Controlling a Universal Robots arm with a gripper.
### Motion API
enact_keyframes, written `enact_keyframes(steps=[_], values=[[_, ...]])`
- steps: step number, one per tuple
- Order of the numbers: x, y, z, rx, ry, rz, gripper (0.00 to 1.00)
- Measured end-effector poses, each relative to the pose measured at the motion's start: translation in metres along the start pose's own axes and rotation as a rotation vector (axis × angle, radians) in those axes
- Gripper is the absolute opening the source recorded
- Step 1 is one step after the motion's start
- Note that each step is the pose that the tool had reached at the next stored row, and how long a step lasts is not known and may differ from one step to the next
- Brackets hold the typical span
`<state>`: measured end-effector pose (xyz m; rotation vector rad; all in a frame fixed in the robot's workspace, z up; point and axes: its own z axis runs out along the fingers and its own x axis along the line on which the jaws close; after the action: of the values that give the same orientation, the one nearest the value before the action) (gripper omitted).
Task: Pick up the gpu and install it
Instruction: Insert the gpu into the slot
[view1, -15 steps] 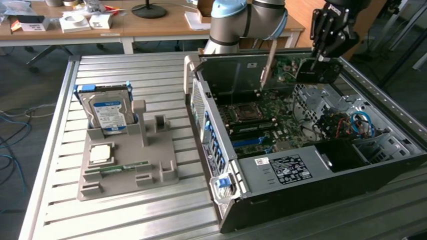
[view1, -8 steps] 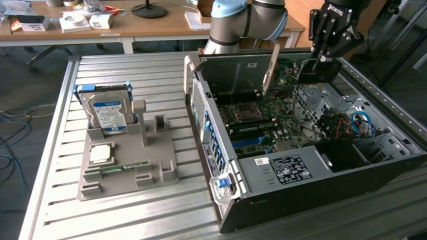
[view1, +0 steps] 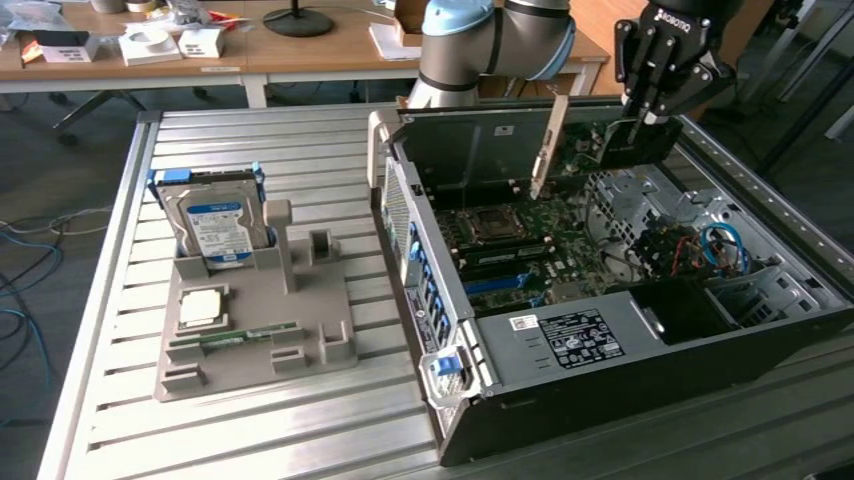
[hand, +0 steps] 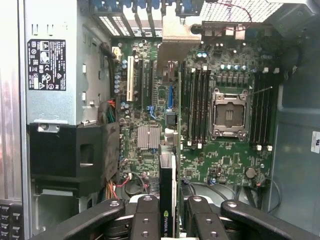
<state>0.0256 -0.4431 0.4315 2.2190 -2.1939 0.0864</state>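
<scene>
Where the gpu (hand: 167, 192) was: you had it hanging on edge over the open computer case (view1: 561, 400), above the motherboard (hand: 225, 160) and not yet seated in any slot.
Gripper (view1: 650, 120): your fingers (hand: 146, 220) were partly closed, pinching the card's upper edge from both faces, with nothing else in the grip.
Orientation: the connector edge faced down and the silvery bracket (view1: 549, 150) faced the case's rear panel, likely so you could push straight down.
Expansion slots (hand: 142, 80): these long slots ran in line with the card's thin edge, beside the heatsink (hand: 148, 137).
CPU socket (hand: 229, 112): it was bare and lay off to one side of the card.
Hard drive (view1: 220, 225): it stood upright in the grey fixture (view1: 254, 350) on the table (view1: 200, 140), well apart from the case.
</scene>
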Motion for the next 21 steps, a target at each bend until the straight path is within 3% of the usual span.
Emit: enact_keyframes(steps=[17, 19, 21], values=[[-0.0005, 0.0055, 0.0001, -0.0005, 0.0003, 0.009, 0.26], [-0.0006, 0.0055, 0.0001, -0.0086, 0.0001, 0.008, 0.26], [-0.0006, 0.0054, 0.0001, -0.0230, 0.0001, 0.008, 0.26]])
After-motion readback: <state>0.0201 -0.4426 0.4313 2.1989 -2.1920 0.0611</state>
